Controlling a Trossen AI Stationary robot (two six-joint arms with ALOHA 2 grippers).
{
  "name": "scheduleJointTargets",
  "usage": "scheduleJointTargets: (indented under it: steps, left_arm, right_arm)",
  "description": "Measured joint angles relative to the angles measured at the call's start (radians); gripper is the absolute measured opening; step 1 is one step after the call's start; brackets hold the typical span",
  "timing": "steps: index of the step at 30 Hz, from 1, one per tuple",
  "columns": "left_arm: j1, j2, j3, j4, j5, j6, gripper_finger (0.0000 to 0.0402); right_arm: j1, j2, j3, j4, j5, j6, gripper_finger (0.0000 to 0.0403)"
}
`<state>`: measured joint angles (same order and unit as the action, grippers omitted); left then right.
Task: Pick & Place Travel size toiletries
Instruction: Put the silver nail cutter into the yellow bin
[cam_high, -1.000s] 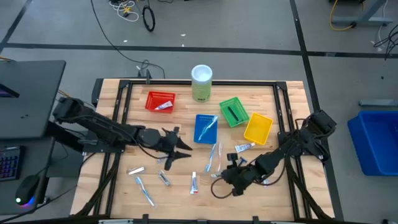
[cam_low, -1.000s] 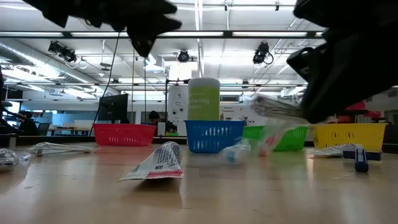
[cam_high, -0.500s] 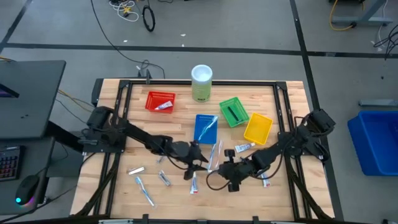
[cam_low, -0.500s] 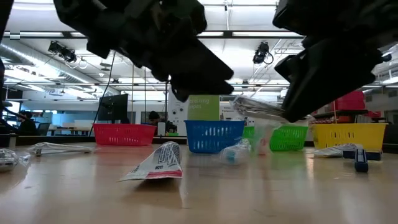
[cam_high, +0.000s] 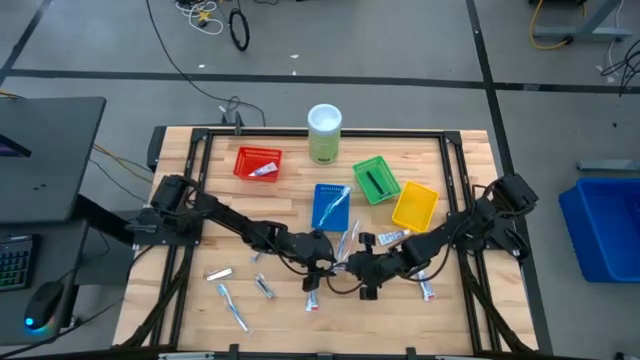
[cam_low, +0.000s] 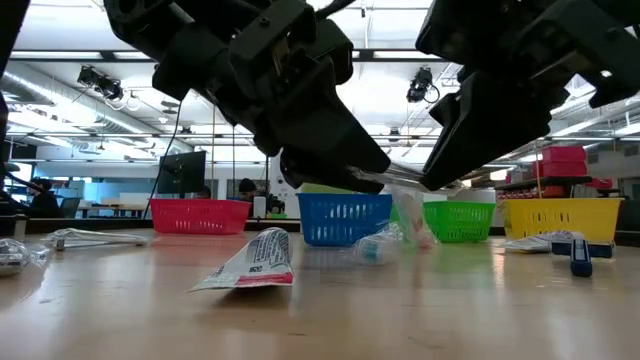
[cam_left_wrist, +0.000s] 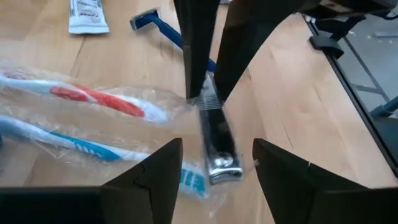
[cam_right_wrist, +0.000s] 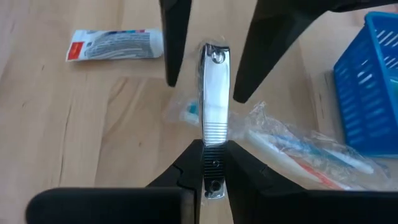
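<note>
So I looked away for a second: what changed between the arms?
The left end effector swung in toward mid-table and opened around the free end of the nail clipper. The right end effector carried it over, still clamped. Baskets and loose toiletries stayed put.

An overhead camera looks straight down on the table (cam_high: 200, 160), a low one looks level across it, and both close wrist cameras face each other over one nail clipper (cam_right_wrist: 214, 93).

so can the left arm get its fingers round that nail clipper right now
Probably yes: the left gripper is open with a finger either side of the nail clipper, whose other end the right gripper holds above the table.
</note>
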<state>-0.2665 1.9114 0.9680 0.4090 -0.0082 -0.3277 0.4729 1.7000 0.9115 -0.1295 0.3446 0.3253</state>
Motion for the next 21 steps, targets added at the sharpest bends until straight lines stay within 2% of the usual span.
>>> scheduleJointTargets:
  steps: [6, 15, 21]
  left_arm:
    - [-0.001, 0.0, 0.0, -0.001, -0.012, 0.01, 0.017]
    - [0.0, 0.0, 0.0, -0.002, -0.018, 0.003, 0.0075]
    - [0.0, 0.0, -0.001, -0.003, -0.014, 0.002, 0.0067]
  right_arm:
    - [-0.002, 0.0, 0.0, 0.006, -0.007, 0.006, 0.0051]
    - [-0.004, 0.0, 0.0, 0.0, -0.03, 0.014, 0.0051]
    - [-0.004, 0.0, 0.0, 0.0, -0.032, 0.014, 0.0065]
